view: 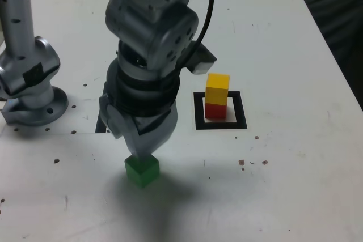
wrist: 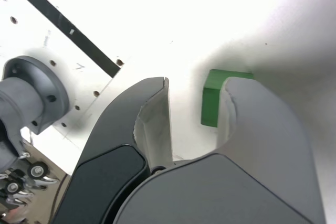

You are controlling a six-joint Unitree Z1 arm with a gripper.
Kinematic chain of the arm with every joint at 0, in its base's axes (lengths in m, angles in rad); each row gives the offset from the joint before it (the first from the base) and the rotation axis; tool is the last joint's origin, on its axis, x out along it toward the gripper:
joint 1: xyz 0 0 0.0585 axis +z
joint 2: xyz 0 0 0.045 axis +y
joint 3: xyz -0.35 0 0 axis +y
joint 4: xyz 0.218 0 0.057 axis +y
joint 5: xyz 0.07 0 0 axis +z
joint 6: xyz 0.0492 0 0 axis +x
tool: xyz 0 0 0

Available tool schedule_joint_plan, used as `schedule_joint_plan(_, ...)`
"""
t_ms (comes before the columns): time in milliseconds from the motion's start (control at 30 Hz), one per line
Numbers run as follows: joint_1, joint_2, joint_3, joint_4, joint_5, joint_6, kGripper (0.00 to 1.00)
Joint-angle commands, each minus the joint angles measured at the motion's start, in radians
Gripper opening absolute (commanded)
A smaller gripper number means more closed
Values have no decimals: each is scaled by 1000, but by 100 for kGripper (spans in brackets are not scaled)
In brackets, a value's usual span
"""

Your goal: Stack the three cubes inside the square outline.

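Note:
On the white table the green cube (view: pixel 142 172) (wrist: pixel 210 103) rests toward the front of the exterior view. My gripper (view: pixel 139 152) (wrist: pixel 197 85) points straight down and is open above it. In the wrist view one finger (wrist: pixel 252 114) covers a side of the cube, and the other finger (wrist: pixel 152 114) stands a little off it. The yellow cube (view: pixel 217 88) sits on the red cube (view: pixel 214 111) inside the square outline (view: pixel 199 111), to the exterior view's right of my gripper.
The arm's round metal base (view: pixel 31 83) (wrist: pixel 31 95) is bolted down at the exterior view's left. A thin black strip (wrist: pixel 68 27) lies on the table between the base and the gripper. The table (view: pixel 295 185) has small screw holes and dark specks.

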Motion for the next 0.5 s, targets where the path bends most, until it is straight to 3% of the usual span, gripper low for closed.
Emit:
schedule_joint_plan(0,2,-6,5,-12,-8,-2,90)
schedule_joint_plan(100,2,-6,15,-43,-25,-2,99)
schedule_joint_plan(467,2,-7,49,-103,-55,0,99)
